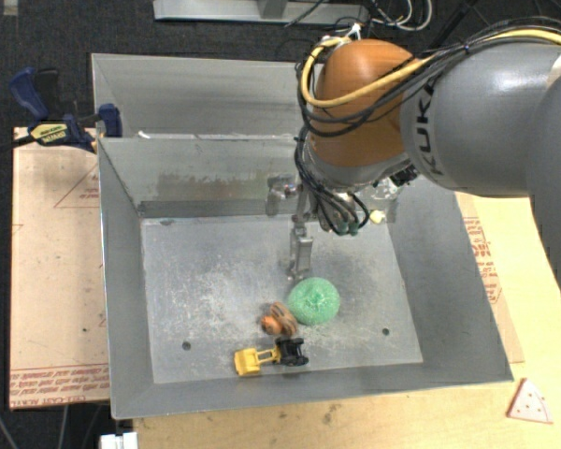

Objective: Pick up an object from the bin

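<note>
My gripper (299, 262) hangs in the middle of the bin, one thin finger pointing down just above the floor. Nothing shows between the fingers. A green round ball (314, 301) lies right below and slightly right of the fingertip, close to it but apart. A small brown and orange lump (279, 321) rests against the ball's lower left side. Nearer the front wall lies a yellow and black toy vehicle (266, 356).
The three things cluster in the front middle of the bin. The left half of the floor and the right front corner hold bare metal. The arm with its orange cover and cables fills the space over the bin's back right.
</note>
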### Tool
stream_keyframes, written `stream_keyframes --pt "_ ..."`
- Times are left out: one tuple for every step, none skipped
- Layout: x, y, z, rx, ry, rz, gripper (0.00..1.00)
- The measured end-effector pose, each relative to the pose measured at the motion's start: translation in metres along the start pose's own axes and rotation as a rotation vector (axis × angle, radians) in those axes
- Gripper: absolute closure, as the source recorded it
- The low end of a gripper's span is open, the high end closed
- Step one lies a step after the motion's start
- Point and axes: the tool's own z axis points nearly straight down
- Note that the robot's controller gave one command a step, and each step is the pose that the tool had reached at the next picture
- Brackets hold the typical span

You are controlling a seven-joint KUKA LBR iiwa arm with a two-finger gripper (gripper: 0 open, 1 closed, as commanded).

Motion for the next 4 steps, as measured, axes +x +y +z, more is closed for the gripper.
stream_keyframes --pt "0.004 -0.019 0.016 0.001 0.001 -0.169 0.0" --pt "0.008 -0.033 0.032 0.0 0.0 -0.052 0.0" --pt "0.044 -0.054 0.042 0.0 0.0 -0.24 0.0" --pt "0.044 -0.066 0.084 0.002 -0.005 -0.258 0.0"
